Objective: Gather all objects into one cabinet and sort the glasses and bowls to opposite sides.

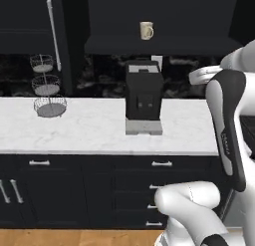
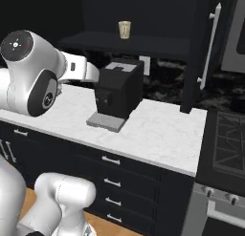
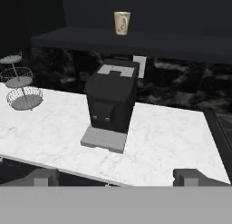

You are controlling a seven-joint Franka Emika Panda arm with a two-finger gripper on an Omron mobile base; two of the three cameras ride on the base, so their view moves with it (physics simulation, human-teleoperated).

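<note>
Your gripper (image 3: pixel 115 177) hangs spread to its full width, the two grey fingertips (image 3: pixel 44 177) rising far apart at the bottom of the hand view, with nothing between them and nothing touching them. It looks down from in front of the coffee machine (image 3: pixel 111 103), well short of it, over the white marble counter (image 3: pixel 172 141). The one task thing you can see is the beige cup (image 3: pixel 121 23), standing upright on the dark shelf (image 3: pixel 136 41) above and behind the coffee machine, a little to its right in the hand view. The left base view places that cup (image 1: pixel 146 30) almost straight over the machine (image 1: pixel 143 96); the right base view shows it (image 2: pixel 124 29) just above the machine's top (image 2: pixel 118 89). Left of the coffee machine on the counter stands a three-tier wire basket stand (image 3: pixel 20 85), apart from it. A tall dark cabinet door with a long silver handle (image 2: pixel 209 44) stands to the right of the machine in the right base view, and a stove (image 2: pixel 227 144) adjoins the counter beyond it. Below the machine run dark drawers (image 1: pixel 162 164) with short silver pulls.
</note>
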